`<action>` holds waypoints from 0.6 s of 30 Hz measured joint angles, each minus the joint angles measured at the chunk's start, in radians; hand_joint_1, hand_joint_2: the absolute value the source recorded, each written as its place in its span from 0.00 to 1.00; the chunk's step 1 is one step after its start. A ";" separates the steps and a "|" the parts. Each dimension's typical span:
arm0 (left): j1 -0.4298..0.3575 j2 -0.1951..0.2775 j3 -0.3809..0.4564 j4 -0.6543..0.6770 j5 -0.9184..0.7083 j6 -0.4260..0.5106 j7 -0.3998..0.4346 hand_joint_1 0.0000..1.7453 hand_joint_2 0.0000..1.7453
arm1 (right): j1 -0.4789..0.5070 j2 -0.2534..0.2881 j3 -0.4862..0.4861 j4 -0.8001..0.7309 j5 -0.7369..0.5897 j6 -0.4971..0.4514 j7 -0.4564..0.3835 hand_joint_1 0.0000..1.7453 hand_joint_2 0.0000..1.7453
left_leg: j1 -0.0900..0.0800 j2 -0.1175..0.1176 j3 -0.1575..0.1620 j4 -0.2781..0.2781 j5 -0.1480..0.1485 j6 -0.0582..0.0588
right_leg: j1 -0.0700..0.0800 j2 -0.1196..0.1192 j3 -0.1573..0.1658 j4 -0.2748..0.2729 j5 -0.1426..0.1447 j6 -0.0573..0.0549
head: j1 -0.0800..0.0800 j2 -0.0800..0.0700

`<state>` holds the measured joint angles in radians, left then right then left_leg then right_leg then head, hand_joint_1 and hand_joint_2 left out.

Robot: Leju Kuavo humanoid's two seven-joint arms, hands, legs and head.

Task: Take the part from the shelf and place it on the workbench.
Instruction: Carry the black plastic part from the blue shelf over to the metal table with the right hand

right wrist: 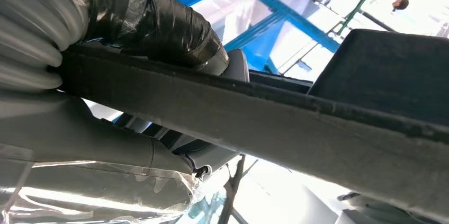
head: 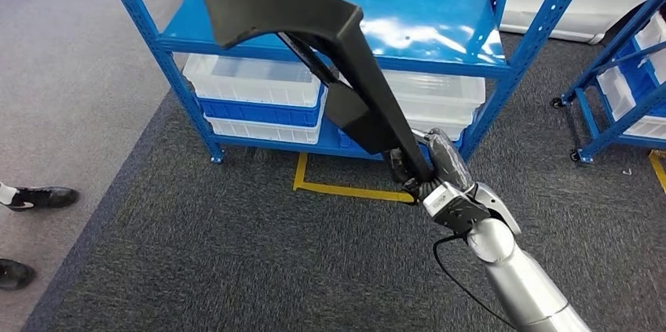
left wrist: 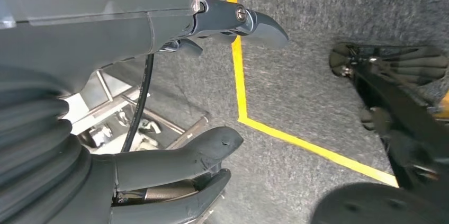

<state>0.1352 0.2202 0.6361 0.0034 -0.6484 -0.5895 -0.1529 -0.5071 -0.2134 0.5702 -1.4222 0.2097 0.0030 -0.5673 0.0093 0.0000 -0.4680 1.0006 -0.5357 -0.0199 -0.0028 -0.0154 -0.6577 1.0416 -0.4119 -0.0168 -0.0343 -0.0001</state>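
Shelf [head: 440, 22]: blue metal rack on grey carpet, top board bare, white + blue bins [head: 259, 96] on lower level.
Part [head: 345, 41]: long black molded piece, wide end up high over the shelf front, narrow end running down into right hand; off the shelf, held in air.
Right hand [head: 440, 171]: fingers [right wrist: 159, 28] wrapped round part's narrow bar, thumb on opposite side, firm grip.
Left hand [left wrist: 159, 102]: hangs over carpet w/ yellow tape line [left wrist: 241, 75], fingers apart, nothing in them.
Shoes [head: 35, 198]: person's black pair at carpet's left edge.
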 joint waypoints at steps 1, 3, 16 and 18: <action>-0.001 0.002 -0.001 0.000 -0.005 -0.002 0.000 0.00 1.00 | -0.002 0.004 0.002 0.000 0.000 0.001 0.000 1.00 1.00 | 0.000 -0.001 -0.004 -0.009 0.003 0.007 | 0.001 0.000 -0.003 -0.003 0.011 0.005 | 0.000 0.000; -0.004 0.006 -0.003 0.000 -0.010 -0.004 0.000 0.00 1.00 | -0.005 0.010 0.007 0.001 0.000 0.002 0.001 1.00 1.00 | 0.003 0.003 -0.020 -0.013 0.025 0.023 | 0.000 0.005 -0.014 0.007 -0.006 0.015 | 0.001 0.000; -0.018 0.015 -0.005 0.000 -0.052 -0.029 -0.014 0.00 1.00 | -0.008 0.019 0.031 0.008 0.015 -0.006 -0.007 1.00 1.00 | 0.006 -0.017 -0.156 0.009 0.125 0.017 | 0.001 0.052 0.160 -0.040 -0.121 0.003 | 0.002 0.000; -0.017 0.024 -0.006 0.000 -0.076 -0.041 -0.022 0.00 1.00 | -0.006 0.021 0.036 0.008 0.020 -0.010 -0.008 1.00 1.00 | 0.008 -0.023 -0.168 0.016 0.122 0.004 | -0.003 0.030 0.159 -0.055 -0.109 -0.003 | 0.002 0.000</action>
<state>0.1185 0.2444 0.6299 0.0034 -0.7242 -0.6309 -0.1754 -0.5127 -0.1923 0.6062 -1.4146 0.2300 -0.0068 -0.5755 0.0176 -0.0228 -0.6358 1.0166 -0.4133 -0.0160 -0.0055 0.0148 -0.4983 0.9867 -0.5212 -0.0203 -0.0326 0.0000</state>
